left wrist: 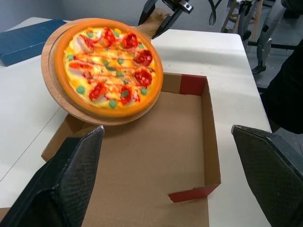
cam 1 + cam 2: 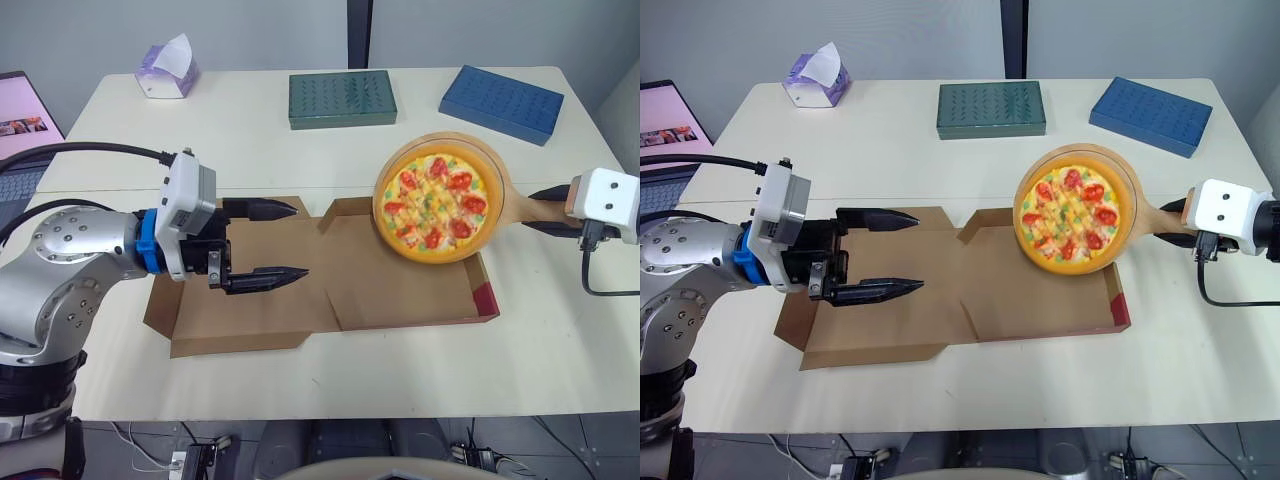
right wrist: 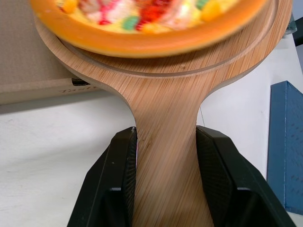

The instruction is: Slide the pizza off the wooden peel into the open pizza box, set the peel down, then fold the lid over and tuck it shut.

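Right gripper (image 3: 165, 179) pinches peel (image 2: 530, 205) handle, pizza (image 2: 437, 203) tilted over box (image 2: 400, 290); left gripper (image 2: 282, 242) fingers spread above lid (image 2: 250, 310).

Cream table (image 2: 300, 380) before a grey wall (image 2: 250, 30)

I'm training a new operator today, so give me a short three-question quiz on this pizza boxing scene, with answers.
1. True or false: the pizza rests on the wooden peel, not in the pizza box.
2. Which side's gripper holds the peel's handle? A) left B) right
3. Fill in: the fingers of the left gripper are ___ above the box lid.
Key: 1 true; 2 B, the right gripper; 3 open.
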`<action>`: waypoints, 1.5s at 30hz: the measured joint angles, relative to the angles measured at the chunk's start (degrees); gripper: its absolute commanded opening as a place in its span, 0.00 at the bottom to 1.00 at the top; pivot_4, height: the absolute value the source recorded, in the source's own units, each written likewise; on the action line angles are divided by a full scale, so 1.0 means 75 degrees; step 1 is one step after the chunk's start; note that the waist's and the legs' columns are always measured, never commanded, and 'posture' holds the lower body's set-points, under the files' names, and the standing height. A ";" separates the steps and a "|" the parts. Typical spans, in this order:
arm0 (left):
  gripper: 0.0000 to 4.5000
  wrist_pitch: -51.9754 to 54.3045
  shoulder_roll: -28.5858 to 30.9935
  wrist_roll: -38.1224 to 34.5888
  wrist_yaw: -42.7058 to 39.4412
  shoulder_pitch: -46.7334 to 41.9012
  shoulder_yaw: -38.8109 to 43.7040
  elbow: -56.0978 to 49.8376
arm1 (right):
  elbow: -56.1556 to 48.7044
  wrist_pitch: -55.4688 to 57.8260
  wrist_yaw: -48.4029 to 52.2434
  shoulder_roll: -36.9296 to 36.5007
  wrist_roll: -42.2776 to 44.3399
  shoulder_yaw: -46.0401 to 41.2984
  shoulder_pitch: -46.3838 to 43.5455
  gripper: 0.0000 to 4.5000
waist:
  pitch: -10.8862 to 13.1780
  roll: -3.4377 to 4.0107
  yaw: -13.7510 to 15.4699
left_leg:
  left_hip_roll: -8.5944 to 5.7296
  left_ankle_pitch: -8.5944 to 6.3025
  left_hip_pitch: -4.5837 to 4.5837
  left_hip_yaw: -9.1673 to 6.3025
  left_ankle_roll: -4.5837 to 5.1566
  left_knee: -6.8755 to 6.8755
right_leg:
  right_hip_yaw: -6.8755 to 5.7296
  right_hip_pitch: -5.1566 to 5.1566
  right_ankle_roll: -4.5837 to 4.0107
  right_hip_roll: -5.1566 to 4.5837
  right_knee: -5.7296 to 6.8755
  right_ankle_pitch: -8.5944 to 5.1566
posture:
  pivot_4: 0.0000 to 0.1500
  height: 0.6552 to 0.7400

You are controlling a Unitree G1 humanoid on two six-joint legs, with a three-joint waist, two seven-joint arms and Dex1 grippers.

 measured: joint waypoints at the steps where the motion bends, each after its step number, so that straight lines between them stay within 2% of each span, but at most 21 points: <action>1: 1.00 0.0000 -0.0014 0.0007 -0.0001 -0.0004 -0.0002 0.0002 | 0.0000 0.0000 0.0000 0.0000 0.0005 0.0000 0.0000 0.35 | 0.0000 0.0000 -0.0002 | 0.0000 0.0000 0.0000 0.0001 0.0000 0.0000 | 0.0000 0.0000 0.0000 0.0000 0.0001 0.0000 | 1.00 1.00; 9: 1.00 -0.0003 -0.0030 0.0034 -0.0010 -0.0011 -0.0058 0.0006 | -0.0002 -0.0075 -0.0032 0.0000 0.0011 -0.0006 -0.0053 0.35 | 0.0000 0.0000 -0.0005 | 0.0000 -0.0001 0.0001 0.0001 0.0001 0.0002 | 0.0001 0.0000 0.0000 0.0000 0.0003 0.0000 | 1.00 1.00; 14: 1.00 -0.0020 -0.0047 0.0091 -0.0023 -0.0034 -0.0104 0.0031 | 0.0241 -0.0225 -0.0142 -0.0099 -0.0038 -0.0025 -0.0533 0.35 | -0.0001 0.0001 -0.0008 | 0.0000 0.0000 0.0002 0.0005 0.0000 0.0005 | 0.0005 0.0000 0.0001 0.0000 0.0006 0.0001 | 1.00 1.00; 30: 1.00 -0.0198 -0.0177 0.0177 -0.0187 -0.0227 -0.0301 0.0293 | 0.1058 -0.0142 -0.0295 -0.0714 0.0111 -0.0970 -0.0672 0.35 | -0.0002 0.0002 -0.0009 | 0.0000 -0.0002 0.0006 0.0016 0.0004 0.0009 | 0.0015 -0.0001 0.0001 0.0000 0.0013 0.0001 | 1.00 1.00; 34: 1.00 -0.0206 -0.0196 0.0162 -0.0319 -0.0296 -0.0379 0.0292 | 0.0965 0.0321 -0.0353 -0.0736 0.0322 -0.1627 0.0014 0.35 | -0.0002 0.0001 -0.0006 | 0.0000 -0.0002 0.0005 0.0018 0.0005 0.0013 | 0.0016 0.0001 0.0001 0.0000 0.0016 0.0001 | 1.00 1.00; 38: 1.00 -0.0211 -0.0163 0.0131 -0.0542 -0.0224 -0.0400 0.0259 | 0.0790 0.1005 -0.0341 -0.0656 0.0471 -0.2504 0.1186 0.35 | -0.0002 0.0001 0.0005 | -0.0007 -0.0005 0.0004 0.0020 0.0010 0.0028 | 0.0023 0.0000 0.0002 -0.0002 0.0042 0.0001 | 1.00 1.00; 45: 1.00 -0.0336 -0.0101 0.0112 -0.0850 -0.0084 -0.0424 0.0232 | 0.0089 0.2632 -0.0482 0.0288 0.0937 -0.4128 0.3118 0.35 | -0.0004 0.0003 0.0009 | -0.0006 -0.0017 0.0014 0.0028 0.0031 0.0047 | 0.0029 0.0006 0.0002 -0.0002 0.0056 0.0001 | 1.00 1.00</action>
